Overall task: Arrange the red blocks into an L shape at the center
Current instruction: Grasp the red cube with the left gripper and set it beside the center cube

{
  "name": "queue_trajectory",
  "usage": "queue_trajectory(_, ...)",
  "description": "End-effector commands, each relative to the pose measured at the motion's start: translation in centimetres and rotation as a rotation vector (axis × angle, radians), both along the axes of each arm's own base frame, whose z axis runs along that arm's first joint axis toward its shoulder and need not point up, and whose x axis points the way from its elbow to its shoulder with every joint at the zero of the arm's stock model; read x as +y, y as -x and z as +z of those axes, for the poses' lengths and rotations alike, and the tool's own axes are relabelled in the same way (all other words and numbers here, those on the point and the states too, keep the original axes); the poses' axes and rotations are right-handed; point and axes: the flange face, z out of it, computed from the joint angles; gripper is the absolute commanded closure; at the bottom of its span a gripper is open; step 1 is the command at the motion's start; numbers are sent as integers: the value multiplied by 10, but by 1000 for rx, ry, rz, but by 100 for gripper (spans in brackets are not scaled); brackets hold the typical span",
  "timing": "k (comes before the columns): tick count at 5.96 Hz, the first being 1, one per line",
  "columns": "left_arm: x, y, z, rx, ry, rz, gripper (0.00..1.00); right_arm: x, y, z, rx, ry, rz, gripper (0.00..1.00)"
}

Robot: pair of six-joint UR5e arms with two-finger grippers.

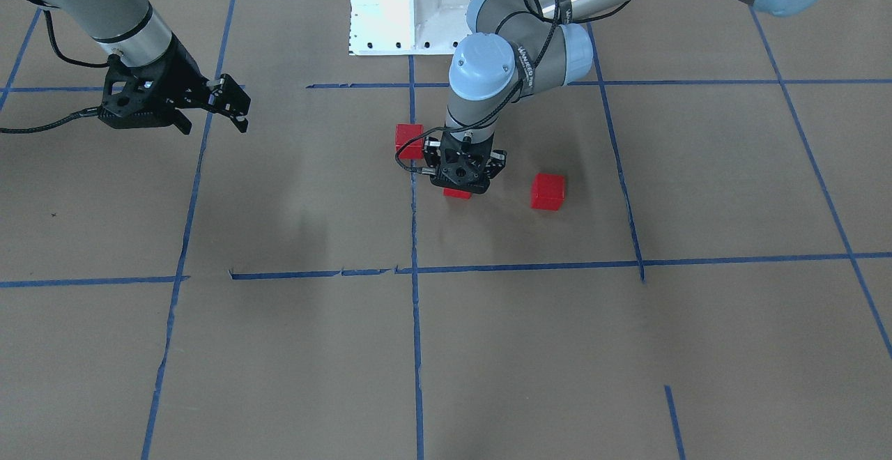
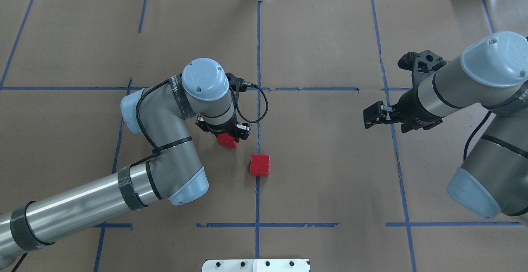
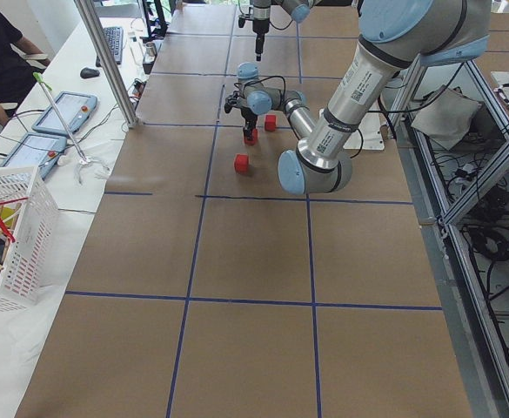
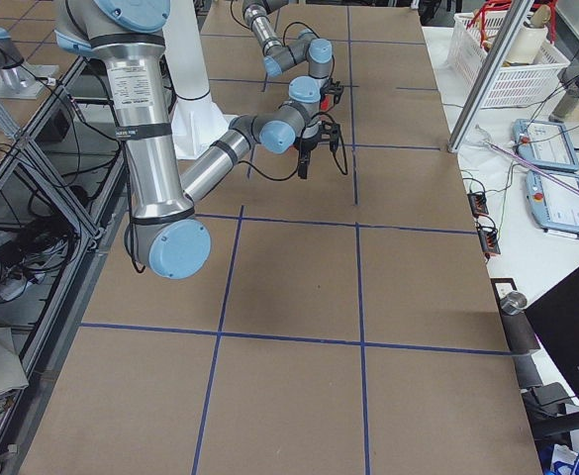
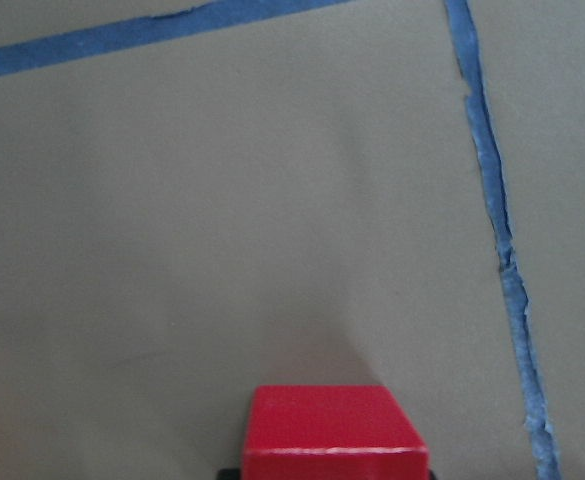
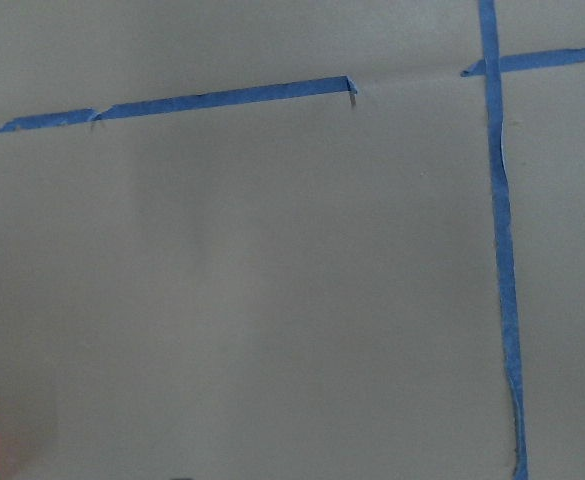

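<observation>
Left gripper fingers: down around the middle red block. The gripper body hides the tips, so clamped or merely straddling cannot be told. The wrist view shows the block's top face low and centred, right where a held thing would sit.
Right gripper fingers: apart, holding nothing, hanging off to its own side. It is likely parked there to keep the centre free for the left arm.
Red blocks: three, all near the centre tape line. The line-side red block sits on or against that line. The middle one lies just beside it but apart, offset diagonally. The outer red block stands farther out on the left arm's side.
Why placed so: the line-side block looks like the anchor of the L, and the middle one is probably being seated next to it. No L yet — no two blocks touch.
Shapes: small cubes with crisp edges and flat faces, which should butt flush.
Surfaces: glossy red, with a highlight along the top edge in the wrist view, so probably hard and a little slippery. The brown paper tabletop is matte, and the blue tape is ragged and torn in spots.
</observation>
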Motion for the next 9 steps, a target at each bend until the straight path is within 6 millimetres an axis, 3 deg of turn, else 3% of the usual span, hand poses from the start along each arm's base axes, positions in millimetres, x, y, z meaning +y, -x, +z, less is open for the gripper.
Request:
queue_trajectory(1,-3,-1,-39,37,13,-61,98,0,0,-1,-1,-1,1,0)
queue_trajectory(2,-5,-3,-61,51,75,-144,94,0,0,-1,-1,-2,0,0)
queue_trajectory(4,34,-36,-61,28,125,-238,96,1,-1,-1,-1,-1,1,0)
queue_trajectory(6,58,-54,-68,25,134,-246,96,1,-1,-1,-3,0,2,0)
queue_trajectory(9,58,-58,-65,15,130,-250,94,0,-1,0,0,1,3,0)
